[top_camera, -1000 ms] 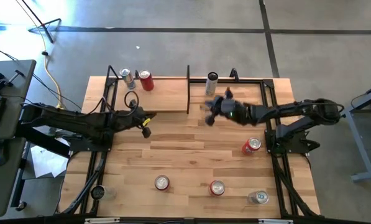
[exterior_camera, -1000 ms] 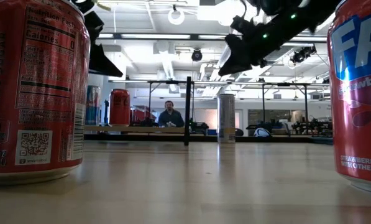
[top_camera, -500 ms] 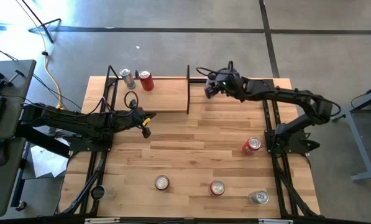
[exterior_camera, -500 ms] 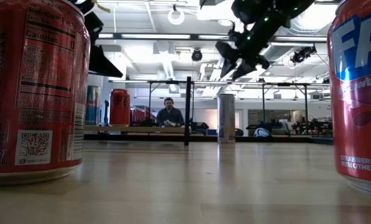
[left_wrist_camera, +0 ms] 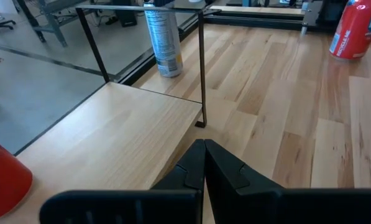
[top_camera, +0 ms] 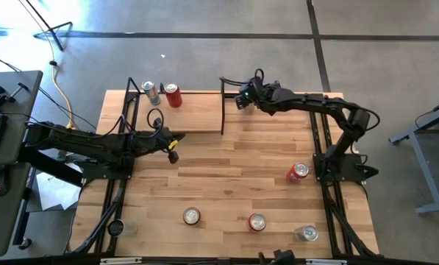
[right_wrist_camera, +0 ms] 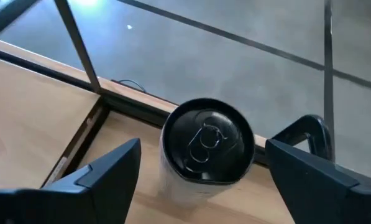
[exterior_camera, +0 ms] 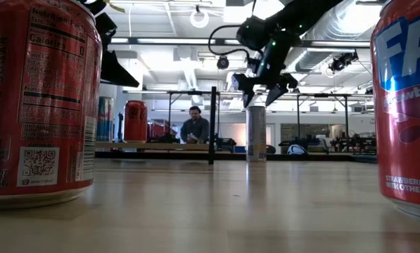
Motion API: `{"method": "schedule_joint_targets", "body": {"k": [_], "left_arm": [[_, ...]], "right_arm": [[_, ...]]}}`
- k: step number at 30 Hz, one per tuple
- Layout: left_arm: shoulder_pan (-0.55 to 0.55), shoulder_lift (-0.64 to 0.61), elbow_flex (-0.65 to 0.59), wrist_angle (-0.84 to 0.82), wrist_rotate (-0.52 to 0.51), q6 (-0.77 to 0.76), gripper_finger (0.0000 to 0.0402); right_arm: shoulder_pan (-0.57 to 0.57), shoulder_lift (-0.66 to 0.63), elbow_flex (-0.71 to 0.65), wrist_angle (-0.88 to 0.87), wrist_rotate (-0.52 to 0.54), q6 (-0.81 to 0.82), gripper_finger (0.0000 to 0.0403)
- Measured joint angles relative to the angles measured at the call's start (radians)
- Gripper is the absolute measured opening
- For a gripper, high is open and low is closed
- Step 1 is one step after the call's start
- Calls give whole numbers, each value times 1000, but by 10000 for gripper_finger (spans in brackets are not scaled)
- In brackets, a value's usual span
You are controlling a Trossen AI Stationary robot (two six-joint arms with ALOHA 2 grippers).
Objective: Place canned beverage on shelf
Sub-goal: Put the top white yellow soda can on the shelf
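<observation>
High view first: I have the right hand (top_camera: pixel 242 99) reached out to the far edge of the desk (top_camera: pixel 226 169), hovering over the tall silver can (top_camera: pixel 248 94), which the arm mostly hides from above. That can stands on the desk just beside the shelf (top_camera: pixel 193 112), past its black end upright, so it is not yet placed; two cans, a silver one (top_camera: pixel 152 92) and a red one (top_camera: pixel 173 96), already stand at the shelf's far corner, well apart from my working hand. The left hand (top_camera: pixel 172 149) waits in front of the shelf, away from all this. In the low view, the right hand (exterior_camera: pixel 260 83) hangs directly above the silver can (exterior_camera: pixel 256 133), fingers spread and pointing down either side of its top, not touching it as far as I can tell. Through the left wrist view I see that hand's fingers (left_wrist_camera: pixel 194 171) pressed together, holding nothing, the shelf board (left_wrist_camera: pixel 107 140) ahead of them. The right wrist view is the one I trust: the can's dark lid (right_wrist_camera: pixel 208 140) sits centred between my two spread fingers (right_wrist_camera: pixel 107 171), with clear gaps on both sides. So I judge I am at the approach-to-grasp step. Next I need to lower straight down, keeping the can centred, close on its body below the rim, lift clear of the upright, then carry it sideways onto the board.
</observation>
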Motion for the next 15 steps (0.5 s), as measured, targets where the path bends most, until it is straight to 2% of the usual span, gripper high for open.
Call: {"method": "schedule_joint_targets", "body": {"k": [15], "left_arm": [[-1, 0, 0, 3, -5, -6, 0]], "right_arm": [[-39, 82, -1, 67, 24, 81, 321]]}}
